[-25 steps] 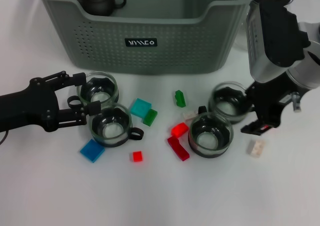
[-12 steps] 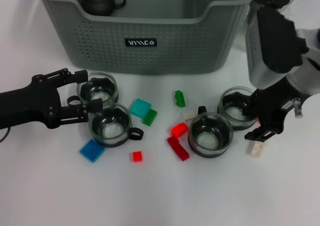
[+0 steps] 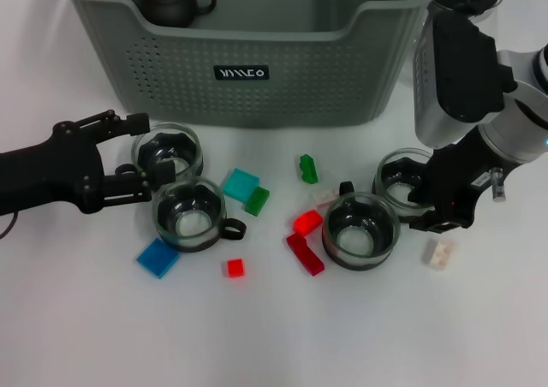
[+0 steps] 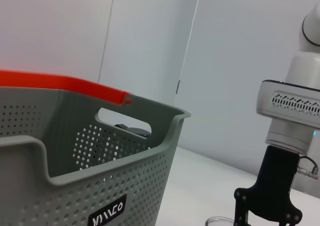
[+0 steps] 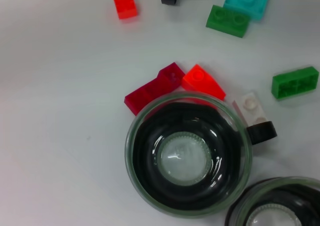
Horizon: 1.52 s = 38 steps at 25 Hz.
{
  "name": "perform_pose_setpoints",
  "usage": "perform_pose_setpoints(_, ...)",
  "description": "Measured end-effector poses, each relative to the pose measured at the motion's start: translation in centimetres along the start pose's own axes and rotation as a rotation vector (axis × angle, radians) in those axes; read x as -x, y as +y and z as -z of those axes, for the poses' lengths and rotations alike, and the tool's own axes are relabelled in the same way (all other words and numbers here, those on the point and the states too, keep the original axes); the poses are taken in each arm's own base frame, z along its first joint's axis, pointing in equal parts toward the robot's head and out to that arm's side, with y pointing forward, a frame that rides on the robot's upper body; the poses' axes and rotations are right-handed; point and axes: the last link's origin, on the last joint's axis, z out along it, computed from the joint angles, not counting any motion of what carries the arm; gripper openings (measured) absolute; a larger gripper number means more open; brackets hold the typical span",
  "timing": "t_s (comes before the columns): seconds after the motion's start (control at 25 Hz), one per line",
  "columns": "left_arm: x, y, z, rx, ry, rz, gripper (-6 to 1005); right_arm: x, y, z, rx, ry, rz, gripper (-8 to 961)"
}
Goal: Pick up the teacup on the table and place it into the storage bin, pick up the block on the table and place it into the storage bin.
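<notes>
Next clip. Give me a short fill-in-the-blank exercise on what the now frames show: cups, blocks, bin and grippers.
1. The number of glass teacups standing on the table is ____.
2. The dark object inside the storage bin is a ____.
3. The right gripper is at the teacup that stands farthest to the robot's ____.
4. The left gripper is beside the teacup nearest the ____.

Missing words: four; teapot; right; storage bin
</notes>
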Motion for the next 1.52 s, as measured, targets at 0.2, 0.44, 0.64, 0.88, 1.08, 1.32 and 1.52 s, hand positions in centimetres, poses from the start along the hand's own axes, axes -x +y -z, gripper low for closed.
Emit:
perform_pose_setpoints(0.2, -0.1, -0.1, 0.0, 0.0, 0.0, -0.004, 867, 0.1, 0.1, -0.2, 0.005, -0.002, 0.002, 428)
perform_pose_setpoints(0.44, -0.2, -0.2, -0.1, 0.001, -0.001, -0.007, 867, -0.1, 0.1, -0.1, 0.009, -0.002, -0.01, 207)
perform_pose_setpoints(0.64, -0.1, -0.2, 0.0, -0.003, 0.0, -0.004, 867, -0.6, -0.1, 1.0, 0.011, -0.03, -0.051, 68)
perform_pose_setpoints(0.88, -0.1, -0.1, 0.1, -0.006, 0.0, -0.002, 866, -0.5, 0.1, 7.4, -0.022, -0.308, -0.063, 56)
perform_pose_setpoints(1.08, 0.0, -0.2, 0.1, -0.015, -0.003, -0.001, 866, -0.1, 1.9, 13.6, -0.061, -0.748, 0.024, 56)
perform_pose_setpoints(1.32, 0.3, -0.4, -0.2, -0.028, -0.004, 0.013, 866, 1.7, 0.4, 16.7, -0.241, -1.11, 0.022, 57)
perform_pose_setpoints(1.52, 0.6, -0.7, -0.6, -0.047, -0.007, 0.027, 865, 6.4, -3.9, 14.4, -0.356, -1.104, -0.091, 57)
